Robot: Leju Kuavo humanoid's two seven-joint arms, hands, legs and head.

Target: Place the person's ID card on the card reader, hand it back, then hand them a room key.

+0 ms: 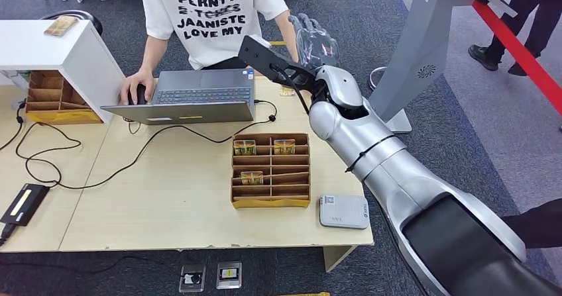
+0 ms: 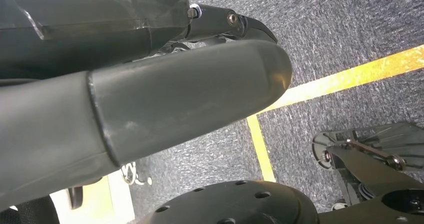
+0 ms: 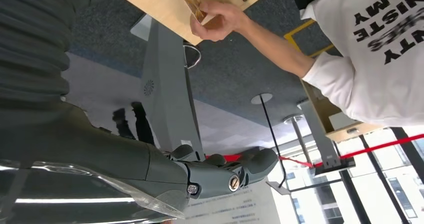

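My right hand (image 1: 315, 42) is raised over the table's far right edge, fingers spread and holding nothing; it reaches toward a person (image 1: 211, 18) in a white printed T-shirt. From the right wrist, its fingers (image 3: 227, 176) are empty, and the person's hand (image 3: 216, 19) pinches a yellowish card (image 3: 192, 3) at the table edge, apart from my hand. The grey card reader (image 1: 344, 211) lies at the table's near right corner. A wooden organizer (image 1: 270, 191) holds three key cards (image 1: 244, 148). My left hand (image 2: 165, 98) hangs over the carpet, thumb straight, holding nothing.
An open laptop (image 1: 192, 97) sits in front of the person, whose other hand is on a mouse. Black cables (image 1: 99, 177) cross the table (image 1: 166, 210). A white shelf box (image 1: 59, 51) and a black device (image 1: 24, 204) are at the left. A grey stand (image 1: 424, 44) rises at the right.
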